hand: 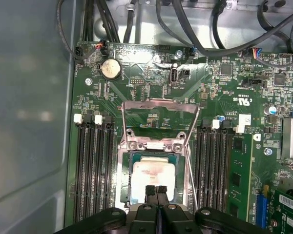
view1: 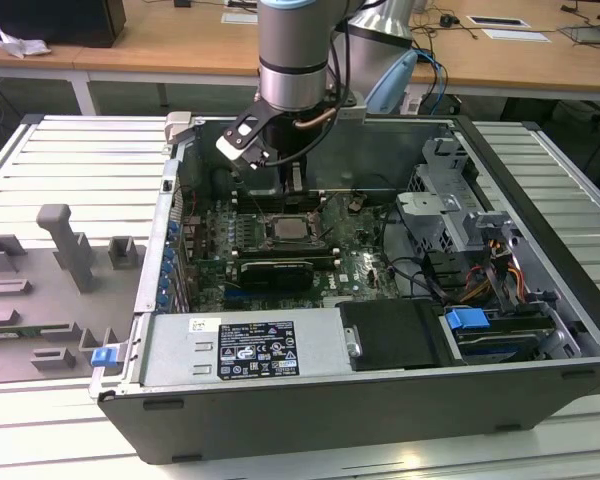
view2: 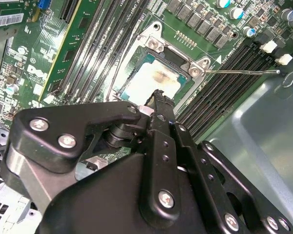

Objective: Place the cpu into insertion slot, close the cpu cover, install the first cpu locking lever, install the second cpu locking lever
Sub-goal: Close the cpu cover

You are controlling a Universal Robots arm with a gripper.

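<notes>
The cpu [hand: 149, 173], a pale silver square with a brownish smear, lies in the insertion slot [view1: 293, 229] amid the green motherboard. The silvery cpu cover [hand: 154, 145] stands open, tilted up from one end of the socket. In the second wrist view the cpu [view2: 154, 78] sits just beyond my fingertips. Two thin wire levers stand off from the socket's sides; one lever [view2: 244, 71] juts out over the black memory slots, the other lever [hand: 123, 122] angles away from the frame. My gripper [hand: 156, 189] hangs close over the cpu's near edge, fingers pressed together with nothing between them.
Long black memory slots [hand: 93, 165] flank the socket on both sides. The open grey computer case wall [view1: 310, 425] surrounds the board, with a power supply box [view1: 245, 348] along the near edge, and a drive cage [view1: 450, 205] and cable bundles [view1: 480, 285] on the exterior view's right. Grey fixtures [view1: 65, 245] stand outside on the table.
</notes>
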